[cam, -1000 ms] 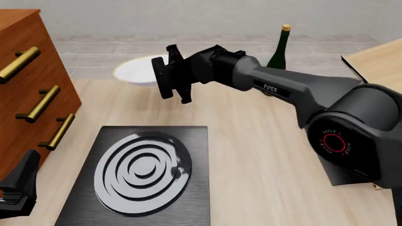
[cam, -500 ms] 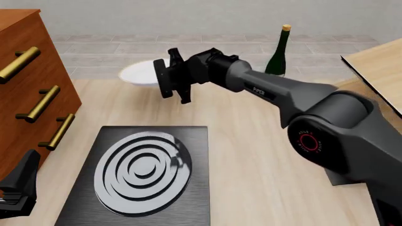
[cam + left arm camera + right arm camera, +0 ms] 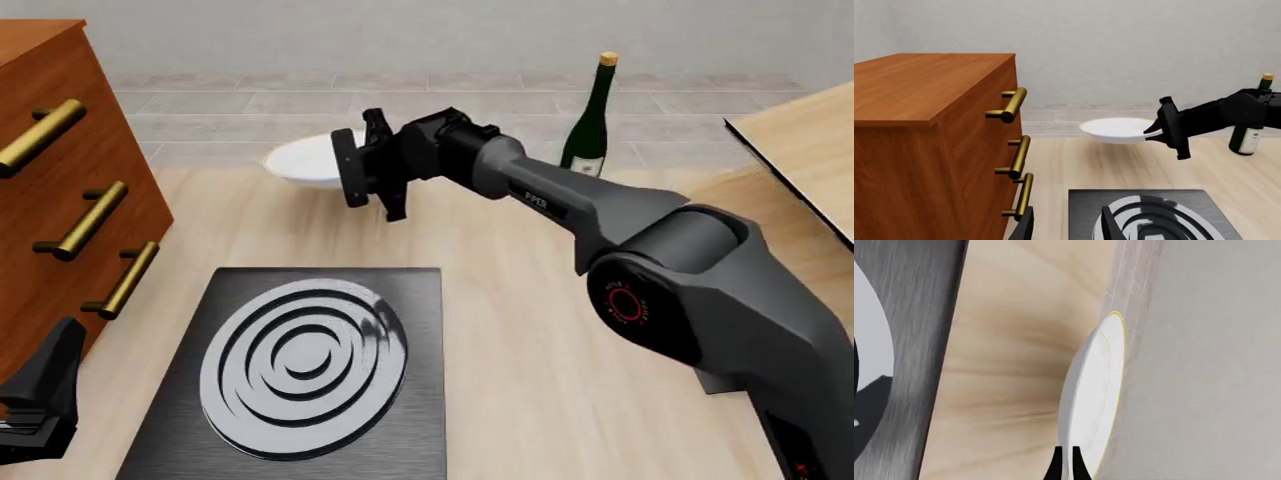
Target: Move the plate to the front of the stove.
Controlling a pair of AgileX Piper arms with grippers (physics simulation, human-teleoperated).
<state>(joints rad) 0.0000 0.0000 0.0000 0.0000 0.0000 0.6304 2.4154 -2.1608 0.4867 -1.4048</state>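
Observation:
The white plate with its thin gold rim hangs just above the table near the far edge, beyond the stove. My right gripper is shut on the plate's right rim, and its fingertips pinch the edge. From the left wrist the plate and right gripper show side-on. The stove is a black slab with silver rings, lying near the table's front. My left gripper stands open at the stove's near left corner, holding nothing.
A wooden drawer cabinet with brass handles fills the left side. A green wine bottle stands at the back right of the plate. A raised wooden board is at the far right.
My right gripper has carried the plate a little to the right along the far edge as the arm stretched out further. The left gripper has not moved.

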